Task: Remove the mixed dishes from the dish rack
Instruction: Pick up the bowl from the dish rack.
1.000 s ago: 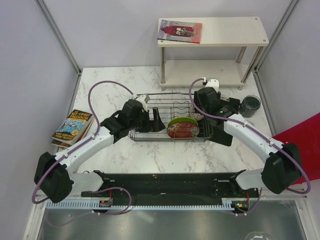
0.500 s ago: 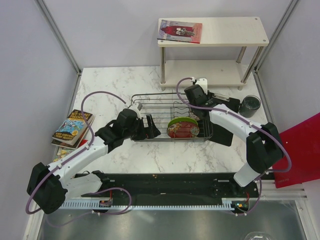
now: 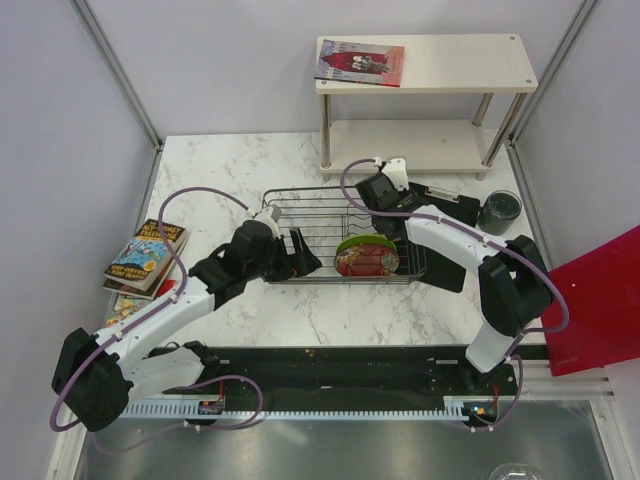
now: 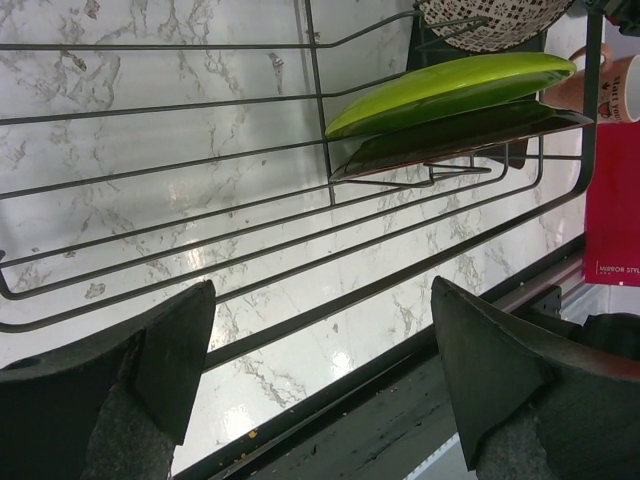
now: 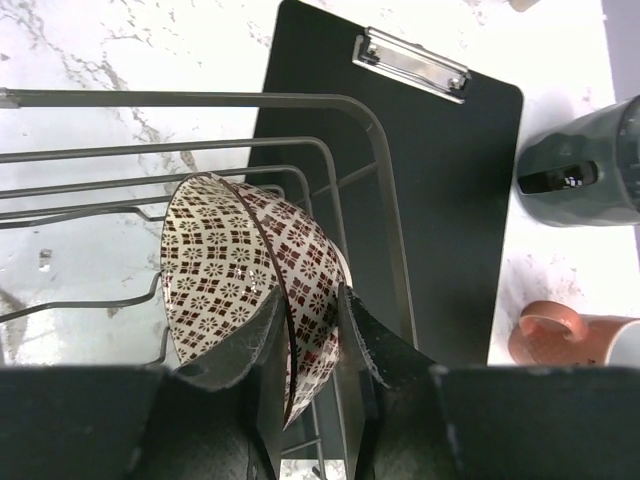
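The dish rack [image 3: 320, 215] stands mid-table, a dark wire basket. A lime-green plate [image 3: 362, 243] and a red patterned dish [image 3: 366, 261] lean together on edge in its right half; the left wrist view shows the plate [image 4: 450, 85] over the dish [image 4: 470, 130]. The patterned small bowl [image 5: 235, 265] stands tilted at the rack's right end. My right gripper [image 5: 310, 295] [image 3: 388, 222] is shut on its wall, one finger inside the rim and one outside. My left gripper [image 4: 325, 330] [image 3: 305, 255] hangs open at the rack's near-left side, holding nothing.
A black clipboard [image 5: 420, 180] lies right of the rack. Beyond it stand a dark green cup [image 5: 585, 175] [image 3: 500, 210] and a pink cup [image 5: 570, 335]. Books [image 3: 145, 255] are stacked at the left edge. A white shelf [image 3: 425, 90] stands at the back.
My right gripper turned and came down over the rack's right end and its jaws closed onto the bowl's wall. The left arm shifted slightly, its jaws staying wide.
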### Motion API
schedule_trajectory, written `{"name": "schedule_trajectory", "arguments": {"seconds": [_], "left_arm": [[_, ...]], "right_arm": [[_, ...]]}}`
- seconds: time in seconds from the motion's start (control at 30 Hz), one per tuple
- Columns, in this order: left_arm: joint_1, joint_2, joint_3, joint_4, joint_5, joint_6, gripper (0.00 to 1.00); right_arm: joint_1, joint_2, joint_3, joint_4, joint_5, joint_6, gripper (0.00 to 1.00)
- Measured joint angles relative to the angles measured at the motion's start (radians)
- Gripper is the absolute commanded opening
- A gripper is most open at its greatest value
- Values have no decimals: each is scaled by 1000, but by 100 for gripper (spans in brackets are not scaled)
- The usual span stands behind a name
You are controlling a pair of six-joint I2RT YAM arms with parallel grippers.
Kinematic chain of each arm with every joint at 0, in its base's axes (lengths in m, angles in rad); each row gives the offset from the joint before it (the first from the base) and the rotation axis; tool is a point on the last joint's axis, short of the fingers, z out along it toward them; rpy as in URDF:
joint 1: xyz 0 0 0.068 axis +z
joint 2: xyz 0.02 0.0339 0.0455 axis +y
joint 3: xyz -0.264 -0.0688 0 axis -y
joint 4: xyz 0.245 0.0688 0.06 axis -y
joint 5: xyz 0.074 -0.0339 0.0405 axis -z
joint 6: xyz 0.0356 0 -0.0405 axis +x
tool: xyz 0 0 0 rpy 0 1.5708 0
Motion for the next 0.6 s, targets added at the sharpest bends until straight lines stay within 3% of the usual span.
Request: {"name": "schedule_trajectory", "arguments": {"seconds": [0.07,0.13,0.33,0.6], "left_arm": [[0,3,-5,12,1,-5,95],[0,9,-7,22,4,-9,95],[0,28,-8,42,9,-13,95],[0,46,-9,52,23,-18,95]], "right_arm": [[7,5,0,-4,26,0,13],[15,15,1,-8,60,0,0],[45,55,7,-18,182,11,0],[53,57,8,-70,228,26,0]]}}
